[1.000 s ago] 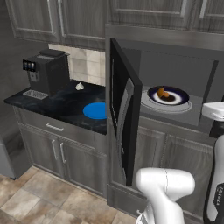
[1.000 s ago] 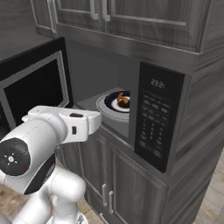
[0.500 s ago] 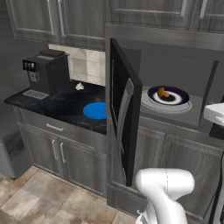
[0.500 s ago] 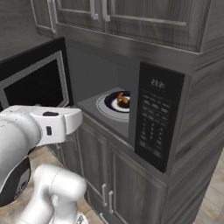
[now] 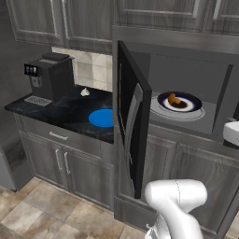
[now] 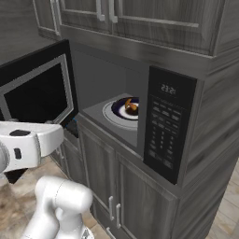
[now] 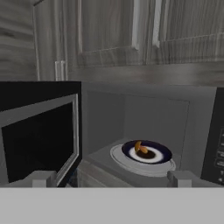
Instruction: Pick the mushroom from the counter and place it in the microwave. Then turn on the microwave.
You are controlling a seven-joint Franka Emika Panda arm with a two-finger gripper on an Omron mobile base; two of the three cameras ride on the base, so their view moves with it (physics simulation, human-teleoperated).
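1. Mushroom (image 7: 140, 147) placement: the orange-brown piece is lying on a dark-rimmed plate (image 7: 162, 155) inside the microwave (image 6: 171, 123), no longer on the counter (image 5: 60, 112). Judged from this, the pick-and-place half is reading as complete.

2. Gripper (image 7: 111, 178), nearest item: its two tips are standing wide apart at the bottom of the hand view, released and carrying nothing. It is hanging outside the oven cavity, facing straight in, well apart from the plate.

3. Microwave door (image 5: 132, 121): standing fully swung out to the left, its dark glass facing the room. Closing it is looking like the step in hand, since the oven presumably cannot be started while it is hanging open.

4. Turntable (image 5: 177, 112) and plate: the plate is sitting roughly centred on the pale round turntable, with the mushroom resting near the plate's middle.

5. Button panel (image 6: 163, 135): sitting on the microwave's right side with a lit display at the top. Nothing is touching it; the switch-on is remaining to be done.

6. Counter, farther left: carrying a blue disc (image 5: 103, 117), a small whitish lump (image 5: 85, 92) and a black coffee machine (image 5: 50, 76), none of them needed for what is left.
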